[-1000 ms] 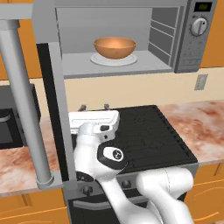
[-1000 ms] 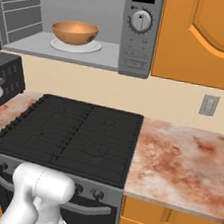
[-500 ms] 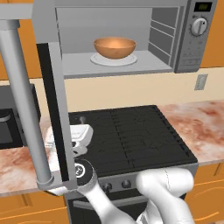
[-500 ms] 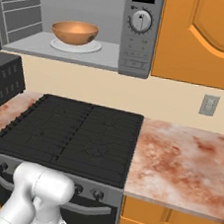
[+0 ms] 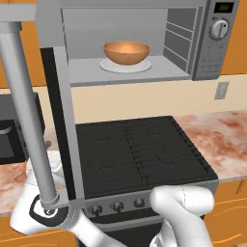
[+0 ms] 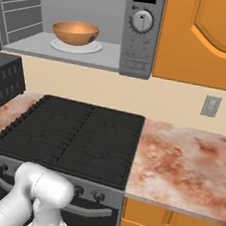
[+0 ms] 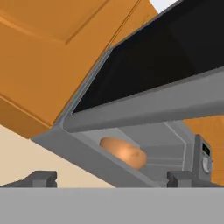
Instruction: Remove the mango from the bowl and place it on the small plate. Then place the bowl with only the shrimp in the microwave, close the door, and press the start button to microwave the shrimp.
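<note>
The microwave (image 5: 217, 43) (image 6: 139, 38) stands open, and the orange-tan bowl (image 5: 126, 52) (image 6: 74, 32) sits inside it on the white turntable. The door (image 5: 62, 120) is swung out to the left, its long bar handle (image 5: 26, 111) toward the camera. In the left base view my white hand is low at the left, behind the door and handle. The hand view looks up from under the door (image 7: 175, 52): its grey bottom edge crosses the picture and the bowl (image 7: 124, 152) shows beyond it. My gripper (image 7: 113, 179) is open and holds nothing. The mango, small plate and shrimp are out of view.
A black stove top (image 5: 140, 149) (image 6: 67, 134) lies under the microwave. A black toaster oven (image 6: 3, 81) stands to its left. Marble counter (image 6: 179, 163) runs to the right, under a wall outlet (image 6: 211, 105) and an orange cabinet (image 6: 209, 36).
My arm has swung from over the stove's left edge down and to the left, to behind the open door. The gripper stayed open; the bowl and door have not moved.
</note>
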